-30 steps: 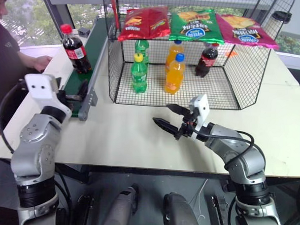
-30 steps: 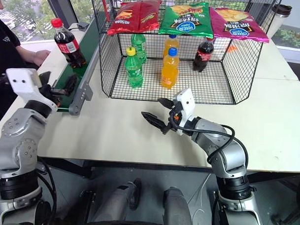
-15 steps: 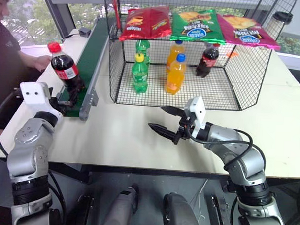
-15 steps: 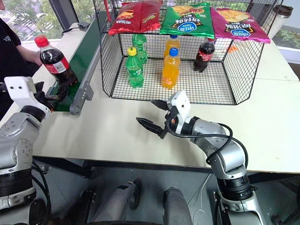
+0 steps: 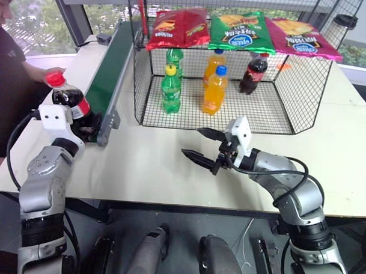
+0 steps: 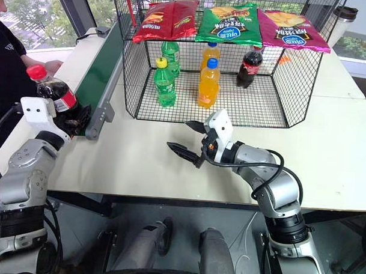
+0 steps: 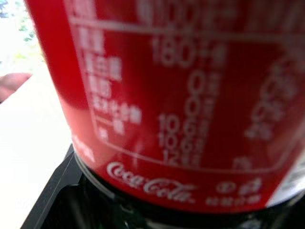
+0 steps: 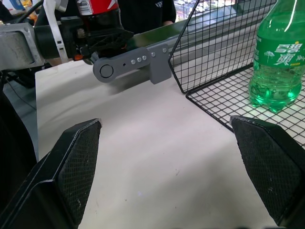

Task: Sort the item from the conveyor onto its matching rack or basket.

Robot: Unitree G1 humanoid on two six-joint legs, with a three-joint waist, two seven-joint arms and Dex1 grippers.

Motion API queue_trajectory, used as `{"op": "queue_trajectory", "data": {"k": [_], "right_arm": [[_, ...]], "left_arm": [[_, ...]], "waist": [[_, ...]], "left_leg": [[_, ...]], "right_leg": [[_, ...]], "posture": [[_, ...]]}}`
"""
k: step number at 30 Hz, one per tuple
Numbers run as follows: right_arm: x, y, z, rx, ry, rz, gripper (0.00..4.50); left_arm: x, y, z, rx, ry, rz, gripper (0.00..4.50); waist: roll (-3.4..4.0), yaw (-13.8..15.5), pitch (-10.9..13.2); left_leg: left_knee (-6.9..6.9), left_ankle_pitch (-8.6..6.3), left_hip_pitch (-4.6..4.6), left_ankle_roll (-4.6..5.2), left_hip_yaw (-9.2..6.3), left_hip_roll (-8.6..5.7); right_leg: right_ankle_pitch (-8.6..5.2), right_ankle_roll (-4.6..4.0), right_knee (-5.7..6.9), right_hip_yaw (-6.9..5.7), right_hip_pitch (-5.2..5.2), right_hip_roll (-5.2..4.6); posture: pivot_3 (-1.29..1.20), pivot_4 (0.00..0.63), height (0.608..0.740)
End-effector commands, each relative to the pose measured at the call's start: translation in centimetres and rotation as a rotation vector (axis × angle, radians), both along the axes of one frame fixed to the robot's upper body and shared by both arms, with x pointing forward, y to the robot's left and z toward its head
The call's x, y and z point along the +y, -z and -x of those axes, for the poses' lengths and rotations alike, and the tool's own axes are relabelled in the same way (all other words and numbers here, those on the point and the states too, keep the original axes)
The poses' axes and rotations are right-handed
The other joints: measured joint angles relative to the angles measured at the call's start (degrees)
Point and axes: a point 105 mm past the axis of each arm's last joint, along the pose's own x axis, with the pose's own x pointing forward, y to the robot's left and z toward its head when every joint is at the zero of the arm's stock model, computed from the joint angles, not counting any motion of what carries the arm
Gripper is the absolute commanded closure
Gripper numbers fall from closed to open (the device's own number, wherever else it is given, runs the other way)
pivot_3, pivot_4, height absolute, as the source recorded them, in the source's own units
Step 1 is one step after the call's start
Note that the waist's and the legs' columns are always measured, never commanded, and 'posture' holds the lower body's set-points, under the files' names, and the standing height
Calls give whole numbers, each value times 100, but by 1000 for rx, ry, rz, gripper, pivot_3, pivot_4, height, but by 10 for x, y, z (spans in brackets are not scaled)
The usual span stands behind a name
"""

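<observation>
Gripping cola bottle (image 5: 69,100) at conveyor (image 5: 110,68) end: left end effector (image 5: 87,124); right end effector (image 5: 202,145) spread wide, empty.

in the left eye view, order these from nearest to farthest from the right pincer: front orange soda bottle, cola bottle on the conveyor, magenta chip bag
From the right pincer:
1. Front orange soda bottle, just ahead inside the wire basket.
2. Cola bottle, off to its left at the conveyor's near end.
3. Magenta chip bag, up on the slanted top shelf, right end.

— What lies past the counter (image 5: 158,172)?
— Windows (image 5: 30,23) along its far side, daylight and green trees outside.
— And beneath the counter?
— A dark floor (image 5: 251,247) under its near edge.
</observation>
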Motion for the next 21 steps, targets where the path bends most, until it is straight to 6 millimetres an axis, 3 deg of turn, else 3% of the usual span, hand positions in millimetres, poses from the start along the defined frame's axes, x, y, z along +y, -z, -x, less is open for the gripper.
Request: {"op": "queue_trajectory", "data": {"k": [1, 4, 10, 16, 21], "right_arm": [[0, -10, 2, -49, -6, 3, 0], [-1, -13, 3, -53, -8, 0, 0], [-4, -30, 1, -71, -2, -39, 0], [-9, -50, -2, -92, 14, -80, 0], [-12, -62, 1, -104, 5, -96, 0]], "left_arm": [[13, -39, 8, -134, -37, -5, 1479], [14, -64, 8, -191, -6, -32, 1479], [-45, -80, 13, -156, 363, -78, 1479], [-101, -64, 19, -78, 649, -244, 1479], [-156, -39, 20, -65, 869, -337, 1479]], "waist": [[0, -4, 0], [-6, -6, 4], [-7, 4, 4], [-6, -6, 4], [-5, -3, 5]], "left_leg": [[0, 0, 0, 0, 0, 0], [-1, 0, -8, 0, -2, 1], [0, 0, -11, 1, -3, -2], [-5, 0, -11, 1, -1, 0], [-7, 0, -15, 1, 1, 0]], "right_leg": [[0, 0, 0, 0, -1, 0], [0, 0, 1, -1, -1, 2], [1, 0, -12, -3, -6, 0], [1, -1, -10, 0, 2, 1], [1, -2, -11, 1, 1, 0]], "posture": [[0, 150, 738], [0, 150, 738], [0, 150, 738], [0, 150, 738], [0, 150, 738]]}}
